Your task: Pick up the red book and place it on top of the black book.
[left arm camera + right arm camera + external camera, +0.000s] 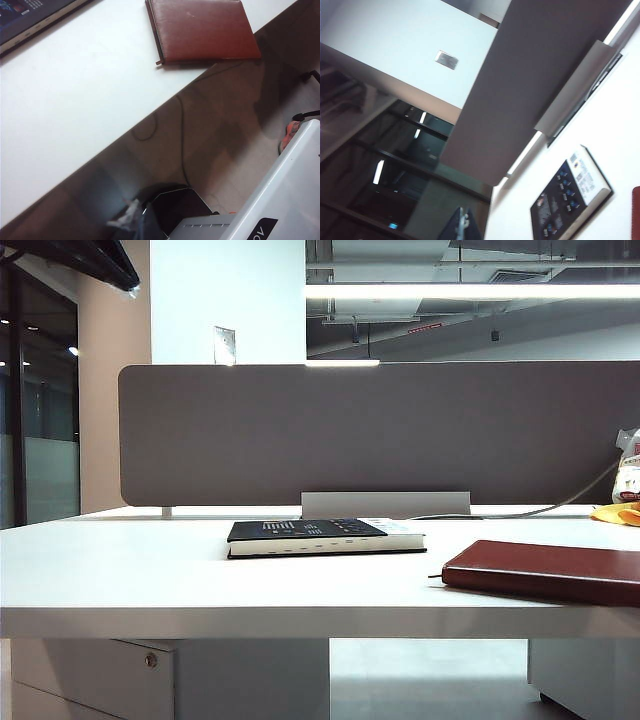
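Right gripper (pixel 462 227): only a dark tip shows in the right wrist view, jaws together, empty, well short of both books. Left gripper: jaws together, empty. Red book (pixel 545 571): thin, stiff, smooth maroon hardcover, probably light and slippery; lies flat at the table (pixel 120 570) edge, well apart from the black book (pixel 322 536); best pinched at its overhanging edge.

The red book (pixel 545 571) — a thin maroon hardcover with a plain smooth cover — is seen lying flat and closed near the front edge of the table, on the right in the exterior view. A thin ribbon end projects from its left corner. The black book (pixel 320 534) is laid flat well apart from it, toward the middle — thicker, white print on its cover, pale notched page edges showing.
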Controlling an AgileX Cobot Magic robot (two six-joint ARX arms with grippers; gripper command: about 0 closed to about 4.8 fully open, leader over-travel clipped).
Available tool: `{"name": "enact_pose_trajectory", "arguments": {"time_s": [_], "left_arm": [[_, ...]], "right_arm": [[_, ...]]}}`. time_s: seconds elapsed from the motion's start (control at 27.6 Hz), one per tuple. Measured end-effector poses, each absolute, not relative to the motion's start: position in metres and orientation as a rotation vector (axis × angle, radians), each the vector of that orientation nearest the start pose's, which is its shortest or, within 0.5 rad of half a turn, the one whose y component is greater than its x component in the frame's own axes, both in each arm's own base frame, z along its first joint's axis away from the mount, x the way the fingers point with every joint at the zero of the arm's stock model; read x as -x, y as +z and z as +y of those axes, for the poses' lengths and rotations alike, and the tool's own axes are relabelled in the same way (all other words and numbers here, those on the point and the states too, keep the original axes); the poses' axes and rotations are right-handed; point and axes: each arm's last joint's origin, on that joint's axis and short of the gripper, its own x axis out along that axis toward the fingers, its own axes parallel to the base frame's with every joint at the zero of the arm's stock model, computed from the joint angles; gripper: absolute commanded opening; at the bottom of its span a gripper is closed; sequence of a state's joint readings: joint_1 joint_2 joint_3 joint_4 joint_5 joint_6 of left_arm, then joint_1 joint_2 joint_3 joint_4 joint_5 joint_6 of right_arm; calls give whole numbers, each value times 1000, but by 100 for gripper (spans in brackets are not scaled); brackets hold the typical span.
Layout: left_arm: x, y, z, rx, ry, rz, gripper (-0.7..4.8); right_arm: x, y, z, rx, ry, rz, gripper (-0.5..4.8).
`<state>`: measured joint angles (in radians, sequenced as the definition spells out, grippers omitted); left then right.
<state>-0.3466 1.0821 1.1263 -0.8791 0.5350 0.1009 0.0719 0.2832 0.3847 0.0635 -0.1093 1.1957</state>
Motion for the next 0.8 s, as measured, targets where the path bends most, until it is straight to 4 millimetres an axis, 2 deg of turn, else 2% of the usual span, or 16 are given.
{"name": "enact_pose_trajectory", "arguments": {"time_s": [0.25,0.44,0.58,0.8], "left_arm": [[-183,339,-82,-8,-870,815,-6],[-183,338,-82,-7,-871,819,-6],[-182,337,-81,-16,-875,829,-6],[-181,337,-81,-16,-876,843,-6]], "right_arm": [[-129,287,13,-1171,202,89,-1],[-152,279,15,-1125,126,211,-1],[-163,275,16,-1084,99,252,-2],[-164,263,10,-1029,-39,312,-1]]}}
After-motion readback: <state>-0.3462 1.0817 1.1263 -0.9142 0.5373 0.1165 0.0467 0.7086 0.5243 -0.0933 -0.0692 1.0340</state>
